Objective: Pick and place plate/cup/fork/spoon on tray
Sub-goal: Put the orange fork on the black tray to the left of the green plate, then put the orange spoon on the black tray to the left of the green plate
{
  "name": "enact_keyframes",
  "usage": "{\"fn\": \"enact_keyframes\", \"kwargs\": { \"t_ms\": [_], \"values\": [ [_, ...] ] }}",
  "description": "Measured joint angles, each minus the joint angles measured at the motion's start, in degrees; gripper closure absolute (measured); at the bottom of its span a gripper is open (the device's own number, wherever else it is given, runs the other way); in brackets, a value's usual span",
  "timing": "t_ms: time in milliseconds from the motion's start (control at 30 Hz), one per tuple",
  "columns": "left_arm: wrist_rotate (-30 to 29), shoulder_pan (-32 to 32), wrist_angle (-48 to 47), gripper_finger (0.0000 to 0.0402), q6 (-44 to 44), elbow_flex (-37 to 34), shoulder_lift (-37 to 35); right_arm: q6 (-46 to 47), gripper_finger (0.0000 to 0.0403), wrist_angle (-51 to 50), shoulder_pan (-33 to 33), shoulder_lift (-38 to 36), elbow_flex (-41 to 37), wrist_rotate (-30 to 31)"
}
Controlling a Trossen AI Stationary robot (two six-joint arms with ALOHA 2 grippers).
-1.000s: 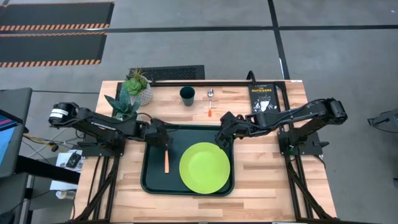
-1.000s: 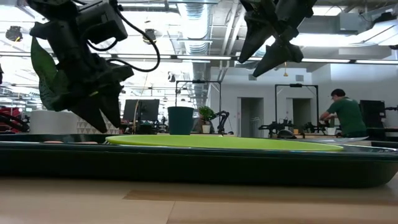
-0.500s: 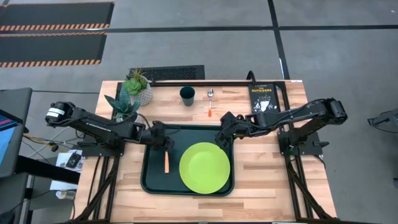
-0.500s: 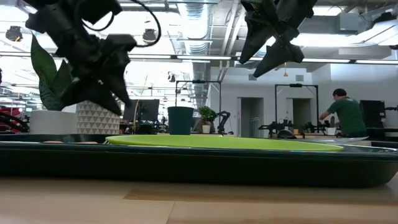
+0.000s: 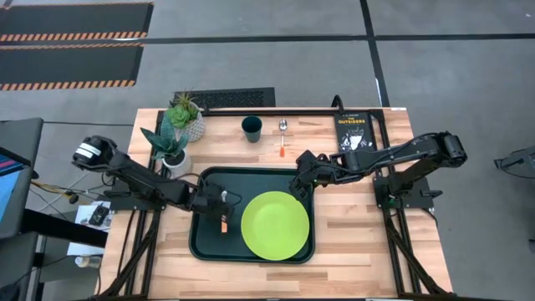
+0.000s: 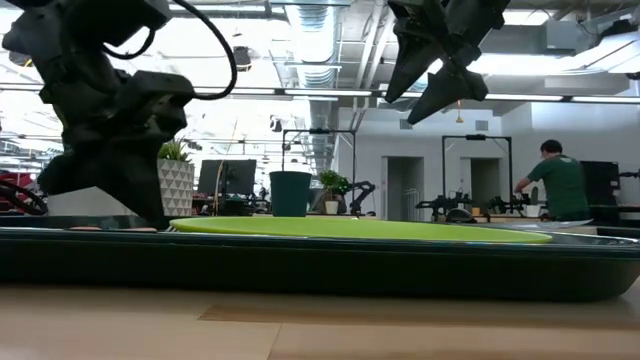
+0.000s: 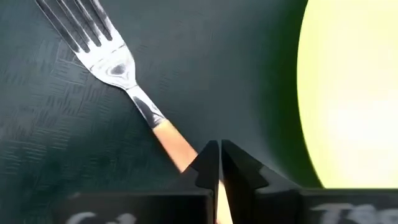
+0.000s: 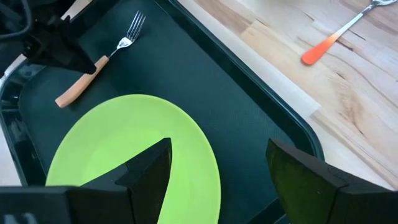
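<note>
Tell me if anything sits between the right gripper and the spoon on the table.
Nothing visible does. The right gripper hangs open over the tray's far rim, and the spoon lies beyond it on bare wood. The cup stands off to one side of that path, the book to the other.

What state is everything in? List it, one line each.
plate: flat in the tray.
fork: lying in the tray, handle free.
cup: upright on the table.
spoon: lying on the table.
left gripper: jaws shut, empty.
right gripper: jaws open, empty.
</note>
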Motion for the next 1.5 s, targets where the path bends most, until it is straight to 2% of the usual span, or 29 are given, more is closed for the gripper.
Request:
{"fn": "enact_keyframes", "kwargs": {
  "t_ms": [467,767,1000,1167,1400,1500],
  "values": [
    [-0.1,-1.1,-2.6,0.0400,-8.4,0.0,0.1,-1.4,0.0117,0.0,0.0,0.0,0.0,0.0],
    [0.1,-1.1,-4.4,0.0401,-10.2,0.0,0.0,-2.0,0.0117,0.0,0.0,0.0,0.0,0.0],
    [0.2,-1.1,-11.4,0.0401,-10.3,3.1,0.0,-2.8,0.0117,0.0,0.0,0.0,0.0,0.0],
    [-0.6,-1.1,-12.5,0.0401,-10.3,3.8,0.0,-2.8,0.0117,0.0,0.0,0.0,0.0,0.1],
    [-0.6,-1.1,-10.1,0.0401,-10.0,3.8,-0.3,6.5,0.0117,-2.9,-2.9,0.0,0.0,0.1],
    [-0.7,-0.2,-9.0,0.0387,-8.1,3.8,-1.4,9.1,0.0117,-5.0,-5.7,0.0,0.0,0.0]
  ]
}}
